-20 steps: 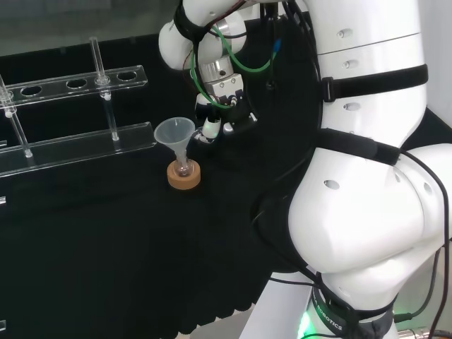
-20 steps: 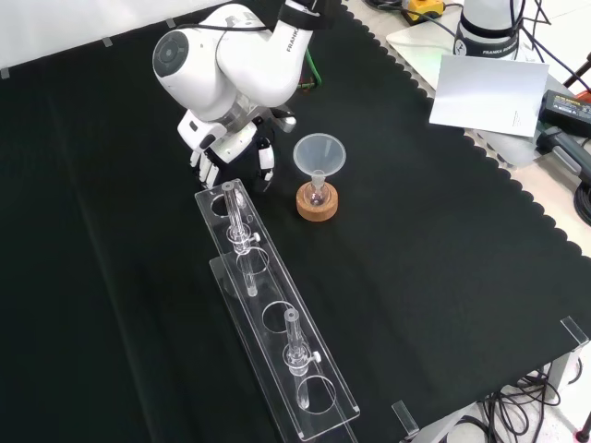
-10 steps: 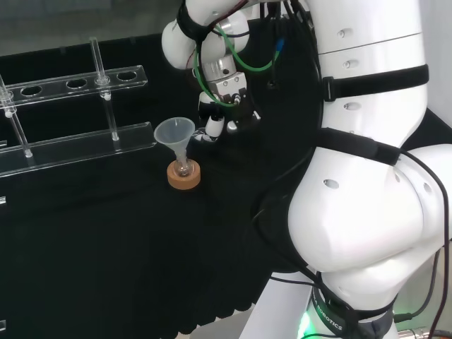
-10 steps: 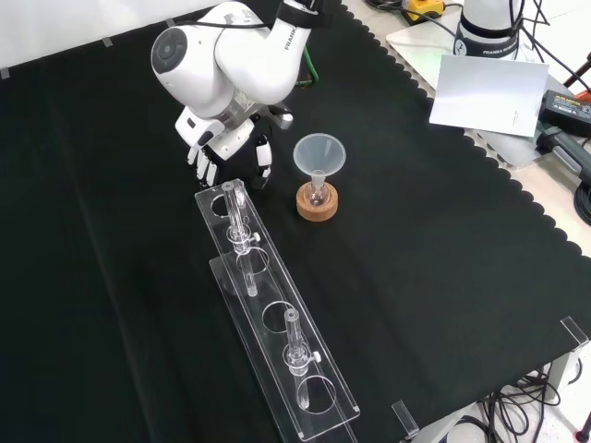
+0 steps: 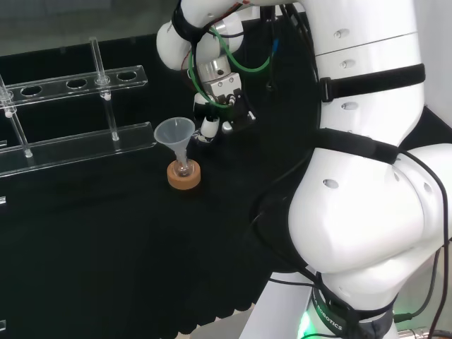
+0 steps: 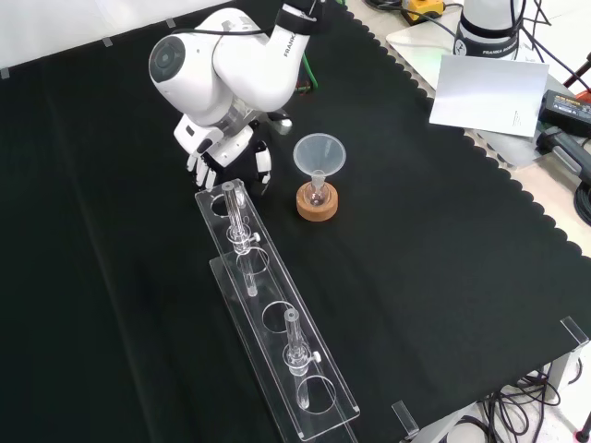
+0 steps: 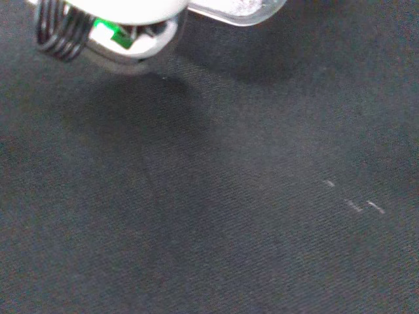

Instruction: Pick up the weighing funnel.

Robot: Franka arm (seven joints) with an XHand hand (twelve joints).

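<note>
The hand [image 5: 215,115] hangs with curled fingers just right of the big funnel [image 5: 174,132] in the head view. In the front view the hand [image 6: 228,155] is above the far end of the tube rack, left of the funnel [image 6: 319,153]. In the wrist view a small clear rounded piece, the weighing funnel [image 7: 239,8], sits beside the blurred white hand [image 7: 124,13] and casts a shadow on the black cloth below. The fingers appear pinched on it. In the head and front views the hand hides it.
The funnel stands in a small flask on a cork ring [image 6: 318,203]. A long clear tube rack [image 6: 277,323] with two glass tubes runs toward the front view's bottom. A white sheet [image 6: 487,92] and cables lie past the cloth's scalloped right edge.
The hand has barely moved in both fixed views. The funnel and rack have not moved.
</note>
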